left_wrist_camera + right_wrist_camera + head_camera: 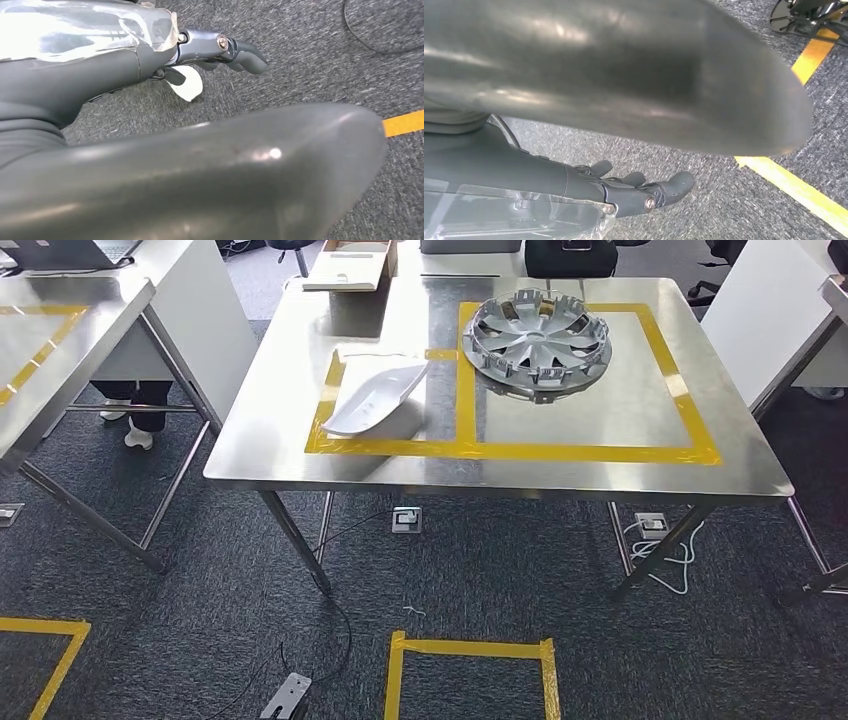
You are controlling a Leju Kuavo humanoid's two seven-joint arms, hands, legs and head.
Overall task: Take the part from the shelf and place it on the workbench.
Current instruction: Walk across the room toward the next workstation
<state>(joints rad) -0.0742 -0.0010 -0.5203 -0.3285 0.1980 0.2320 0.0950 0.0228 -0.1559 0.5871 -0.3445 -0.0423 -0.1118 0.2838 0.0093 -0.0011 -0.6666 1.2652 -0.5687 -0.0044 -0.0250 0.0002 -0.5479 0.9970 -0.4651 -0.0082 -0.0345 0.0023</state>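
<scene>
Left hand (220,50) hangs over grey carpet (310,60), fingers loosely curled and a bit apart, nothing in it; a yellow floor tape strip (402,123) shows past the thumb. Right hand (644,192) same story, fingers slightly spread over carpet, holding nothing, yellow floor tape (794,187) running beside it. Head view: steel workbench (560,475) ahead with yellow tape outlines (465,390) making two boxes. White curved plastic part (378,398) lies in the smaller box at about 9 o'clock on the tabletop, resting flat. Silver wheel hubcap (538,342) sits in the larger box toward 12 o'clock, its rim overlapping the top tape line, near the white part but apart from it. Cardboard box (350,265) at the far edge, 11 o'clock. Second steel table (50,350) off at 10 o'clock, a person's legs (135,410) behind it. Floor sockets (406,519) under the bench, yellow tape square (470,648) on the carpet at 6 o'clock
</scene>
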